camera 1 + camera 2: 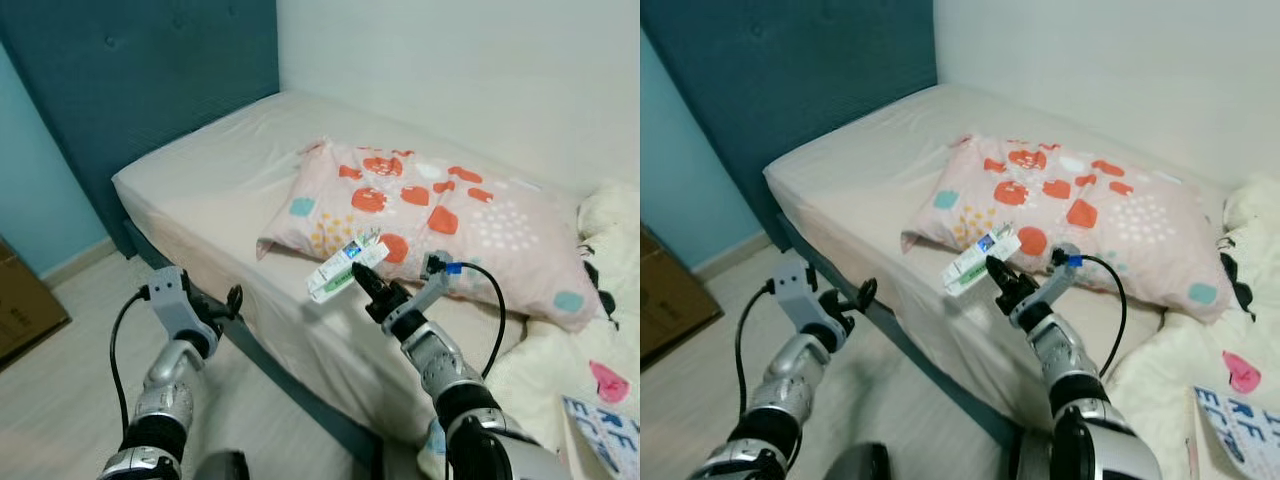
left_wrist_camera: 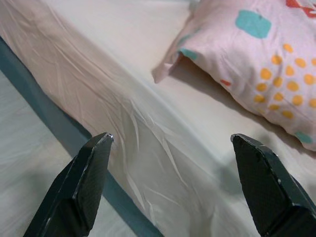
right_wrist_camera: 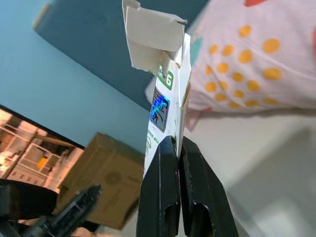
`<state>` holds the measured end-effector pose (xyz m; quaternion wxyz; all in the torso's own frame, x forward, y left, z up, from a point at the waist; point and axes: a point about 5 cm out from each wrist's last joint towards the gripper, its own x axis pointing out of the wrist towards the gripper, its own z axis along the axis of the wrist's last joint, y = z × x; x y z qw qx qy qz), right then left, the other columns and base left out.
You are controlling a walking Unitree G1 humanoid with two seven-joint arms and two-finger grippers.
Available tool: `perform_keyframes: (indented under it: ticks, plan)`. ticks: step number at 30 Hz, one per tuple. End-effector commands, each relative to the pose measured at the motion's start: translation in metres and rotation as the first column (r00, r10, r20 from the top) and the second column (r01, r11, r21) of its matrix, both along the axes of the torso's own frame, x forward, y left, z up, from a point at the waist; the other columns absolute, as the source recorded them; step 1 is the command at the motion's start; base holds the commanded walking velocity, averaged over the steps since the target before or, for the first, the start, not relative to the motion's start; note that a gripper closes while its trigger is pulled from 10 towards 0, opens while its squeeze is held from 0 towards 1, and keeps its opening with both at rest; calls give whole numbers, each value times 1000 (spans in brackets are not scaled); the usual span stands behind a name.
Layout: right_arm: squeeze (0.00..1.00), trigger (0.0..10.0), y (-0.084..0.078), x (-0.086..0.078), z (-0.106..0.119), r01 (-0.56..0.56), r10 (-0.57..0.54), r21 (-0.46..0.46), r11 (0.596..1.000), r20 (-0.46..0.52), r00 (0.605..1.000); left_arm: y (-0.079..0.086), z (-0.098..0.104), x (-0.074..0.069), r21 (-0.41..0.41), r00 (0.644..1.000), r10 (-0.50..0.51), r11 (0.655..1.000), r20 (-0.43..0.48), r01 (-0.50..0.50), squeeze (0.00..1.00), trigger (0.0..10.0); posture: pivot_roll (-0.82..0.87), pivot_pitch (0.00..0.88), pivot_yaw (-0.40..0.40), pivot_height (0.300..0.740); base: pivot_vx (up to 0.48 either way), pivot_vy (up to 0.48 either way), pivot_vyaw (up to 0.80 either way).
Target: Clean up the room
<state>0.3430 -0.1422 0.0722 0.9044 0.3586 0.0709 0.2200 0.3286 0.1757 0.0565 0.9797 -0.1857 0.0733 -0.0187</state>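
Right fingers [image 3: 173,163] around small carton [image 3: 165,108]

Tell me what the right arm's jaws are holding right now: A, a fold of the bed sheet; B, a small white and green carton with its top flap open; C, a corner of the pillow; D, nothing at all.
B: the right gripper has its jaws shut on the small carton, lifted above the bed's edge in front of the patterned pillow.
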Motion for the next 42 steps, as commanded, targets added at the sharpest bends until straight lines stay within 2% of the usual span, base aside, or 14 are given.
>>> perform_keyframes:
  ticks: [1,7,10,12,16,18,19,21,22,23,27,28,33,42]
  plan:
    - [0,0,0,-8,-14,-1,-2,-49,999,-53,999,-3,-16,-9,13,998,-7,1000,-63,8,0,10000,-7,0,-19,656,0,0,0]
    - [0,0,-3,-22,-36,11,-22,-79,997,-148,989,0,-41,-24,53,982,4,999,-188,6,0,10000,-10,0,-13,671,0,0,0]
    - [0,0,-8,-46,-67,19,-61,-149,989,-289,955,11,-73,-53,95,936,44,995,-348,-12,0,10000,-7,0,-13,686,0,0,0]
    - [0,0,-8,-46,-67,19,-61,-149,989,-289,955,11,-73,-53,95,936,44,995,-348,-12,0,10000,-7,0,-13,686,0,0,0]
    - [0,0,-8,-60,-82,-9,-59,-190,982,-352,934,20,-88,-71,120,902,75,992,-426,-26,0,10000,-11,0,-13,696,0,0,0]
    - [0,0,-8,-79,-100,-44,-67,-245,969,-428,902,30,-105,-94,132,851,125,989,-510,-66,0,10000,-12,0,-12,701,0,0,0]
    - [0,0,-8,-79,-100,-44,-67,-245,969,-428,902,30,-105,-94,132,851,125,989,-510,-66,0,10000,-12,0,-12,701,0,0,0]
    - [0,0,-11,-97,-116,-74,-85,-291,954,-499,862,35,-119,-116,149,797,154,985,-584,-82,0,10000,-9,0,-11,701,0,0,0]
    - [0,0,-11,-97,-116,-74,-85,-291,954,-499,862,35,-119,-116,149,797,154,985,-584,-82,0,10000,-9,0,-11,701,0,0,0]
    - [0,10000,-12,-107,-123,-101,-93,-322,941,-534,840,36,-125,-126,156,771,162,984,-616,-82,0,10000,-9,0,-11,701,0,0,0]
    - [0,10000,-19,-130,-138,-126,-114,-352,928,-588,801,35,-138,-149,165,708,164,984,-687,-68,0,10000,-12,0,-8,701,0,0,0]
    - [0,10000,-19,-130,-138,-126,-114,-352,928,-588,801,35,-138,-149,165,708,164,984,-687,-68,0,10000,-12,0,-8,701,0,0,0]
    - [0,10000,-28,-167,-159,-237,-153,-447,863,-677,720,31,-145,-163,164,674,149,986,-724,-42,0,10000,-10,0,-12,701,0,0,781]
    - [0,10000,-29,-173,-161,-242,-163,-456,856,-683,712,31,-144,-160,164,678,137,986,-722,-25,0,10000,-11,0,-5,701,0,0,777]
